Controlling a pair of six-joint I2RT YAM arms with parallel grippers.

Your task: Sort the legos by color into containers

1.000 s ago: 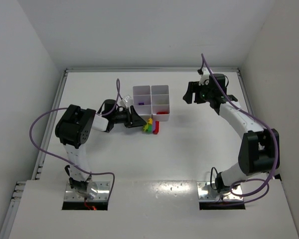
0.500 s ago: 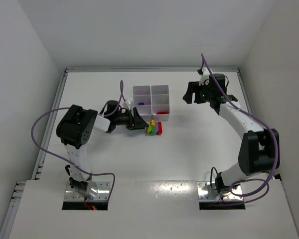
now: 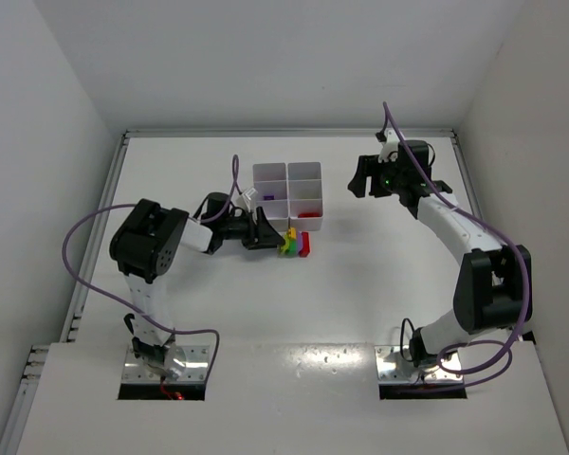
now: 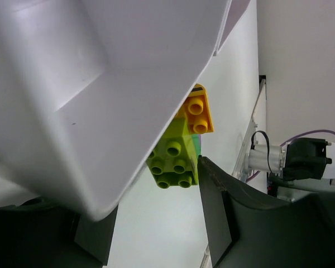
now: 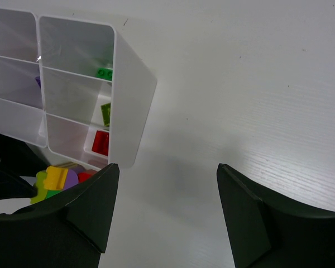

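The white six-compartment tray stands mid-table. A cluster of loose legos, yellow, green, purple and red, lies just in front of its near right corner. My left gripper is open, lying low beside the tray's near edge, its tips almost at the cluster. In the left wrist view the lime green lego and a yellow-orange lego sit just past the right fingertip, and the tray wall fills the upper left. My right gripper is open and empty, right of the tray.
In the right wrist view the tray holds a green brick, a lime brick, a red brick and a purple one. White walls enclose the table on the left, back and right.
My left gripper has slid slightly to the right along the tray's near edge, still at the lego cluster, which has shifted slightly right. The right arm has not moved.
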